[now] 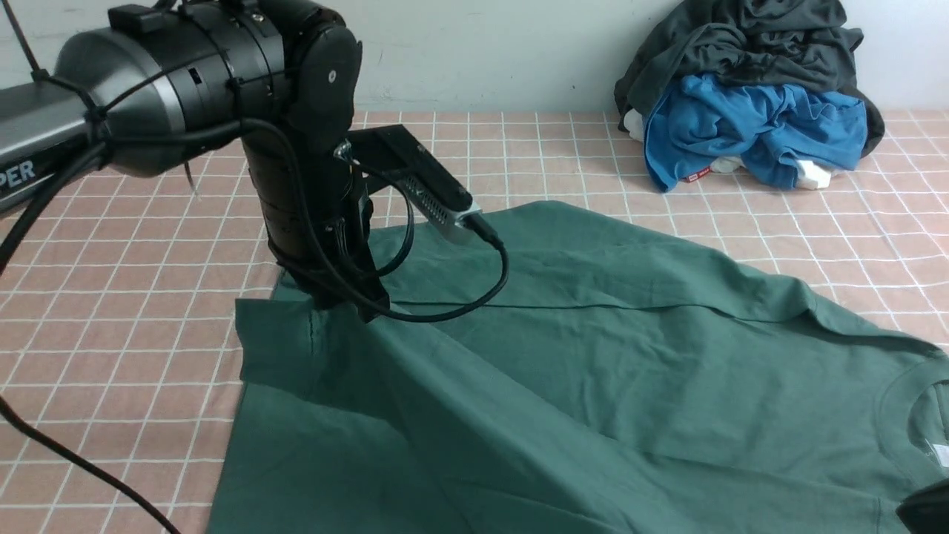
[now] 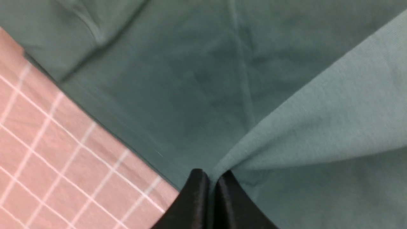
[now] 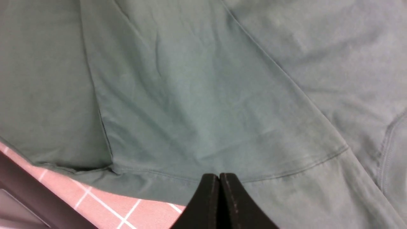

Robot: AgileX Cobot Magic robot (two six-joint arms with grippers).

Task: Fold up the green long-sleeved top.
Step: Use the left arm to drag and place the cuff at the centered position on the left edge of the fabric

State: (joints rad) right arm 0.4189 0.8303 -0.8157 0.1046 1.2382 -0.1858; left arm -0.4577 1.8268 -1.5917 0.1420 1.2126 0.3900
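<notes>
My left gripper [image 2: 212,178] is clamped tight on a fold of the dark green cotton long-sleeved top [image 1: 593,356], and the cloth is drawn to a peak between its black tips. The top lies spread across the pink checked tablecloth [image 1: 111,348], neckline towards my right. My right gripper [image 3: 219,179] is closed too, held above the top near the neckline. No cloth is caught there.

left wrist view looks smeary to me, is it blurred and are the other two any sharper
Left wrist view: yes, it is soft, and the tablecloth grid lines and the edge of the green top look streaked. Right wrist view: sharper, the top's hem stitching reads clearly. Front view: crisp and evenly lit, with a soft shadow under the left arm.
</notes>
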